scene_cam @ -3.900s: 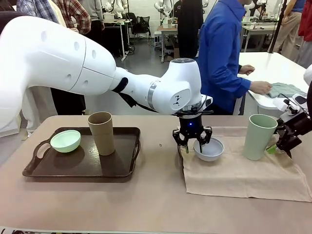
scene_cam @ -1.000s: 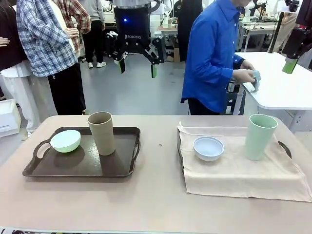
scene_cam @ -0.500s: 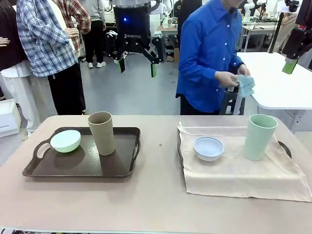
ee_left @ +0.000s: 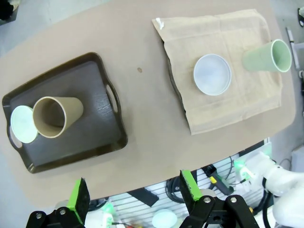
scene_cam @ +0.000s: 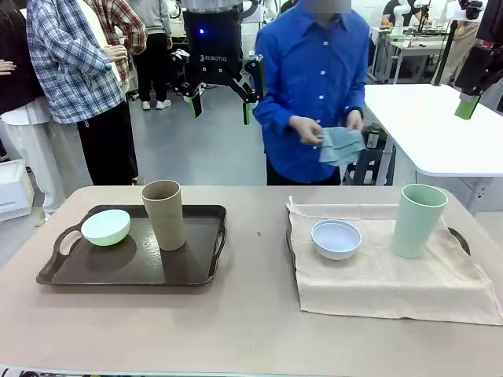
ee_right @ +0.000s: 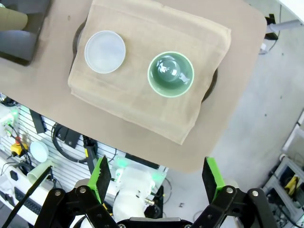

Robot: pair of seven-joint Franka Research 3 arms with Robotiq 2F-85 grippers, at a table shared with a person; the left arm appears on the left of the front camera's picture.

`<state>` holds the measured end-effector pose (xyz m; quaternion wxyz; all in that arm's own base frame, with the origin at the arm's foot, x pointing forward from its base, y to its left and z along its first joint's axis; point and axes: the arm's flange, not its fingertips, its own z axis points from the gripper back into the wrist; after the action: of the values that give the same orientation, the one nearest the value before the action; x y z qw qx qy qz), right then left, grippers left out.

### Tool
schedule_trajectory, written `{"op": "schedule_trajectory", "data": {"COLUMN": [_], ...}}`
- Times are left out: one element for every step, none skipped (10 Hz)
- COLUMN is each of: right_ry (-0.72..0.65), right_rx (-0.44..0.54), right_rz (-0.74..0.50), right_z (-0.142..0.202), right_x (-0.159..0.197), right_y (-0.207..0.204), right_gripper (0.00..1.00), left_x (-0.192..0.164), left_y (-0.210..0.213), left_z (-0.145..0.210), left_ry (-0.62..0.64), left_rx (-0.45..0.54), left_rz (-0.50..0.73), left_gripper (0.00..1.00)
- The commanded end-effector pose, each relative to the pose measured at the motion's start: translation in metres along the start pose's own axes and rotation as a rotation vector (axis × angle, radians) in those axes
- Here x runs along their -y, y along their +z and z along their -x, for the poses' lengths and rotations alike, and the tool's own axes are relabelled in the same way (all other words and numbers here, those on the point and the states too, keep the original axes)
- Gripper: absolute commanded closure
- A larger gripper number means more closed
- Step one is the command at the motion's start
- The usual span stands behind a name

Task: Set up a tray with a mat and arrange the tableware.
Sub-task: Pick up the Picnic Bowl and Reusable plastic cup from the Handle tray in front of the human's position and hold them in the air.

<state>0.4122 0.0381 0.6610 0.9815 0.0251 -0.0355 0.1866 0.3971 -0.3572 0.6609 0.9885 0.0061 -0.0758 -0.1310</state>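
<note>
A dark brown tray [scene_cam: 196, 263] on the table's left holds the mint green bowl [scene_cam: 106, 226] and the tan-brown cup [scene_cam: 163, 214]. On the right, a beige mat [scene_cam: 393, 287] covers a second tray whose handle [scene_cam: 460, 238] sticks out. The white bowl [scene_cam: 336, 239] and the pale green cup [scene_cam: 417, 220] stand on the mat. My left gripper [scene_cam: 220, 104] hangs open and empty high above the table. My right gripper [ee_right: 156, 178] is open and empty too, far above the mat [ee_right: 142, 109]; one of its fingers [scene_cam: 467, 106] shows at the upper right.
A person in a blue shirt stands at the far side holding a grey-blue cloth [scene_cam: 343, 145] in both hands. A white side table [scene_cam: 440, 133] is behind on the right. Other people stand at the back left.
My left gripper has let go of the white bowl, and both arms have risen high above the table. The person has turned from the side table to face me, cloth in hand.
</note>
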Motion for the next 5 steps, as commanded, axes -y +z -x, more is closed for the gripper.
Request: {"op": "schedule_trajectory", "data": {"right_ry": [-0.005, -0.005, 0.0, -0.001, -0.005], "right_rx": [-0.012, -0.012, 0.0, -0.009, -0.027], "right_rz": [0.019, 0.019, 0.0, 0.016, -0.001], "right_z": [0.001, 0.001, 0.0, 0.006, 0.008], "right_x": [0.001, 0.001, 0.0, -0.007, -0.007], "right_y": [0.0, 0.0, 0.0, -0.003, -0.009], "right_gripper": [0.0, 0.0, 0.0, 0.0, 0.0], "left_x": [-0.002, -0.002, 0.0, -0.008, -0.019], "left_y": [0.002, 0.002, 0.0, -0.006, -0.012], "left_z": [0.001, 0.001, 0.0, 0.008, 0.014], "left_ry": [0.011, 0.011, 0.0, -0.023, -0.041], "left_rx": [0.002, 0.002, 0.0, -0.021, -0.042], "left_rz": [-0.011, -0.011, 0.0, 0.028, 0.099], "left_gripper": [0.0, 0.0, 0.0, 0.0, 0.0]}}
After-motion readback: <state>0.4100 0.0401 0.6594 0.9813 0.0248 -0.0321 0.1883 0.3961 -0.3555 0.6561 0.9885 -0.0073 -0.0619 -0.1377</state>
